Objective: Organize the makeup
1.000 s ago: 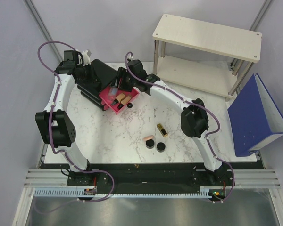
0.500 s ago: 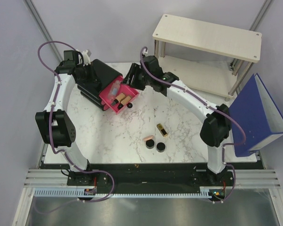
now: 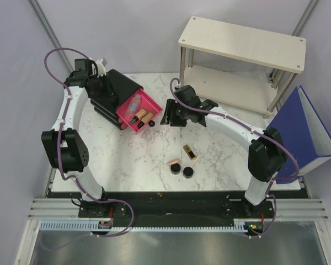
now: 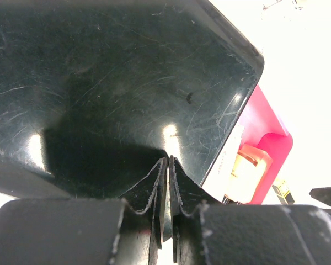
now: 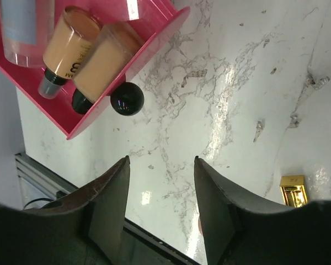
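Note:
The black box (image 3: 113,91) stands at the back left with its pink drawer (image 3: 150,105) pulled out. In the drawer lie a clear bluish tube (image 5: 22,27) and two peach tubes (image 5: 71,33) with black caps. A gold-and-black lipstick (image 3: 190,152), a peach compact (image 3: 174,163) and two black compacts (image 3: 188,172) lie on the marble near the front. My right gripper (image 3: 168,117) is open and empty over bare marble just right of the drawer, as the right wrist view (image 5: 161,160) shows. My left gripper (image 4: 169,159) is shut, its tips against the box's black top.
A wooden two-level shelf (image 3: 243,38) stands at the back right. A blue binder (image 3: 298,138) leans at the right edge. The drawer's black knob (image 5: 127,98) sticks out toward the table's middle. The lipstick also shows in the right wrist view (image 5: 293,194).
My right gripper has pulled back from over the pink drawer, moving right and toward the table's middle. The left arm and the drawer have not moved.

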`<control>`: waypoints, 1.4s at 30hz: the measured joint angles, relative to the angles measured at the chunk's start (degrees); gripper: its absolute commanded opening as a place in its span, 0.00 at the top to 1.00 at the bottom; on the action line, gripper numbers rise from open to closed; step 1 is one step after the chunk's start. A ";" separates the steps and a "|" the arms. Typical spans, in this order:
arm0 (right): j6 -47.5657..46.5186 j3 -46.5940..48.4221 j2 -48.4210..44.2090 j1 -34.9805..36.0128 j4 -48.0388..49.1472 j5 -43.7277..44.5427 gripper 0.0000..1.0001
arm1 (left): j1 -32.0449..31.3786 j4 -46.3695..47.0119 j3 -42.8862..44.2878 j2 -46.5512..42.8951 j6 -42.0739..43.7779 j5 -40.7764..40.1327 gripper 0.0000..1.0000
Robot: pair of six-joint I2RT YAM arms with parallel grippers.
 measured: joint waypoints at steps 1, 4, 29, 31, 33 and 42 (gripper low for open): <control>-1.05 0.00 0.04 0.39 -0.20 0.31 0.43 | 0.00 0.00 0.00 0.00 0.00 0.00 0.85; -4.48 0.00 0.09 2.12 -0.09 1.46 0.43 | 0.00 0.02 -0.04 0.00 0.00 0.00 0.85; -12.35 9.84 13.20 4.59 5.05 2.71 0.44 | 0.00 1.36 -1.53 -0.90 0.00 -0.04 0.85; -12.31 10.16 13.90 4.63 4.81 2.16 0.45 | 0.00 1.40 -1.57 -0.90 0.00 -0.04 0.85; -12.28 10.78 14.56 4.68 4.35 1.66 0.46 | 0.00 1.40 -1.57 -0.90 0.00 -0.02 0.85; -11.28 11.58 15.98 5.35 3.65 1.05 0.80 | 0.00 1.38 -1.60 -0.94 0.02 -0.02 0.85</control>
